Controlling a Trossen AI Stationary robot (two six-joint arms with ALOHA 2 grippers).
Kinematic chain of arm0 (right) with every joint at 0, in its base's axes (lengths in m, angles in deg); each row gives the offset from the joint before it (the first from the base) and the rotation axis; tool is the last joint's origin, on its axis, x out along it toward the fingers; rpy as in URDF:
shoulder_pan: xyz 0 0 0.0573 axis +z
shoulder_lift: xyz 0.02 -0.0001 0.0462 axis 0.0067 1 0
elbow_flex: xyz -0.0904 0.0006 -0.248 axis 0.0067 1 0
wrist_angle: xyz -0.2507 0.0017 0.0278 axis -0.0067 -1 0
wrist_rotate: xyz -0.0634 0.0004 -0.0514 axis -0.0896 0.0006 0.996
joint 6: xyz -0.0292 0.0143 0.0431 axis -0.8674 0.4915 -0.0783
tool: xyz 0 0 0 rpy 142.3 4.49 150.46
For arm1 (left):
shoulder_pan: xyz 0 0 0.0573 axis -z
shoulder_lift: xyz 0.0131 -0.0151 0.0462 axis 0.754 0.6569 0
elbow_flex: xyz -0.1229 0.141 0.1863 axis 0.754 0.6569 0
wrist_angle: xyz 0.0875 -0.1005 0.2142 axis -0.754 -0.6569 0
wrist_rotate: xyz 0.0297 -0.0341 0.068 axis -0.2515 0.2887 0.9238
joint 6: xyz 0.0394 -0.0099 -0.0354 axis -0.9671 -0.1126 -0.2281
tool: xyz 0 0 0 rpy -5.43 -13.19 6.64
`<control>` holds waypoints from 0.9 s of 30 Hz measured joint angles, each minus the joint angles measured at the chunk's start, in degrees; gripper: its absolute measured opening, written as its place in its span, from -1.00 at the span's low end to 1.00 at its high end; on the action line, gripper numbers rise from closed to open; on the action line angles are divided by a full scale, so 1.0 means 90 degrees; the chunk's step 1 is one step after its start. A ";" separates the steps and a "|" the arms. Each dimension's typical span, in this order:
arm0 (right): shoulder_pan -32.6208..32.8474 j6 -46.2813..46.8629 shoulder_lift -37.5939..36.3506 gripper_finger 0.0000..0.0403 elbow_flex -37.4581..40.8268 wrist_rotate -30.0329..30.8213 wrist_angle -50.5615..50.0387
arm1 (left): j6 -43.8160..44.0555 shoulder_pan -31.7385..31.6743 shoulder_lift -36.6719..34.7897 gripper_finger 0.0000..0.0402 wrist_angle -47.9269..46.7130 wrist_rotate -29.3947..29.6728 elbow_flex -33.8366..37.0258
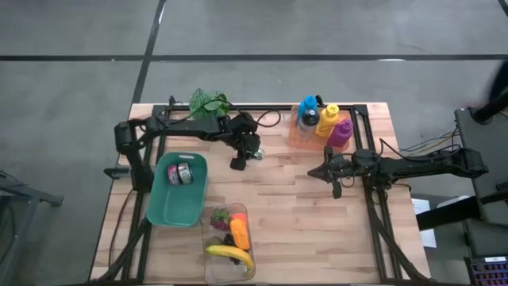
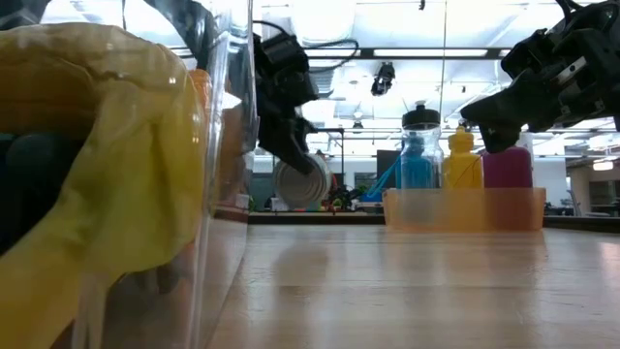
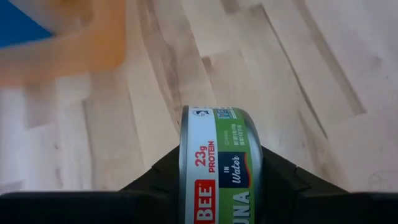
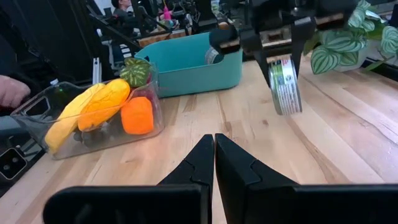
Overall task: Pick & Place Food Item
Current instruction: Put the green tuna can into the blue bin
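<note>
High view, left to right. A teal plastic bin sits at the table's left side with two small round cans already lying in it. Just beside it, toward the table's near edge, a clear plastic container holds a yellow banana, an orange fruit-shaped item and a dark red-and-green piece.

Near the middle, the left gripper hangs above bare wood, well apart from the bin. Its fingers are clamped on a round tuna can with a green-and-white label, held on edge. The right wrist view shows this can clear of the wooden tabletop, so the pick looks done.

Further right, an orange tray carries blue, yellow and magenta bottles at the far edge.

The right gripper waits over the table's right half, fingers pressed together and holding nothing.

Judgement: grasp and lift are complete; carry to the teal bin and release remain. Likely the third can of its kind to go in.
</note>
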 joint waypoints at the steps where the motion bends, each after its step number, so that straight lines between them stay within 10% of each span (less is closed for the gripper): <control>1: -0.0002 0.0000 0.0000 -0.94 0.0000 0.0002 0.0000 | 0.0005 0.0014 -0.0080 -0.31 -0.0001 0.0032 0.0000; 12: -0.0002 0.0000 0.0000 -0.94 0.0000 0.0001 0.0000 | 0.0929 0.0365 -0.1222 -0.31 -0.0092 0.0571 0.0000; 27: -0.0002 0.0000 0.0000 -0.94 0.0000 0.0000 0.0000 | 0.3394 0.2038 -0.2269 -0.31 -0.1643 0.3423 0.0002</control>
